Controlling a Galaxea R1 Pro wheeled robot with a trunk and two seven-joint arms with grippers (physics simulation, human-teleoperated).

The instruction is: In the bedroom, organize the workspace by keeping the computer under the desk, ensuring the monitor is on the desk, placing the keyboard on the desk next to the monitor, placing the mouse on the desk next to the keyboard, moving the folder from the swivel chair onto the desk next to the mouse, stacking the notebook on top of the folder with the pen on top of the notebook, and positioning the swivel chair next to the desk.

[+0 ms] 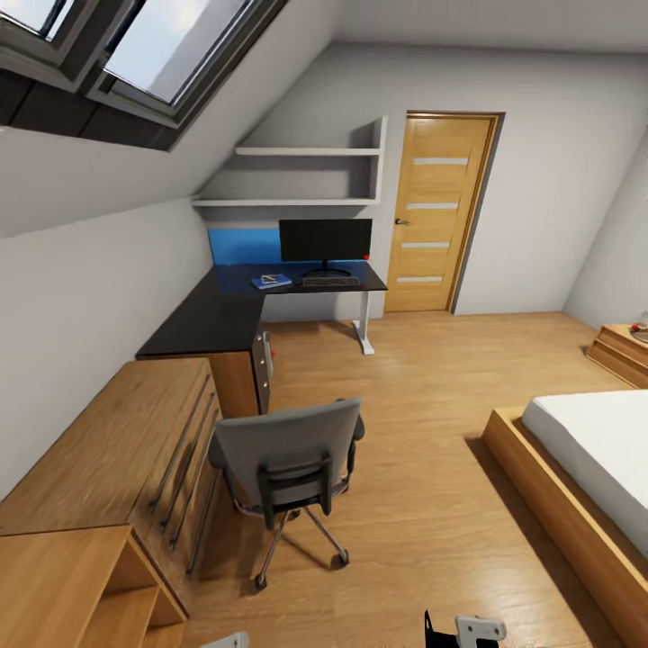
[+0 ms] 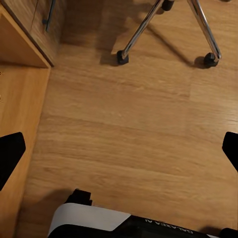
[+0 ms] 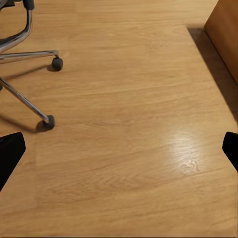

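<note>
While both arms hang low over the wooden floor (image 3: 129,124), the left pincer (image 2: 119,148) has its fingers spread wide apart, holding and touching nothing; the right pincer (image 3: 119,148) is likewise parted and empty. One swivel chair (image 1: 288,459) stands near the light wooden chest of drawers (image 1: 117,450), well apart from the far end of the worktop (image 1: 207,315). On that worktop stand one monitor (image 1: 325,241), one keyboard (image 1: 330,281) just in front of it, and one blue folder (image 1: 271,281) beside the keyboard, with something small and pale lying on it, too small to tell. One bed (image 1: 594,450) sits on the right.
</note>
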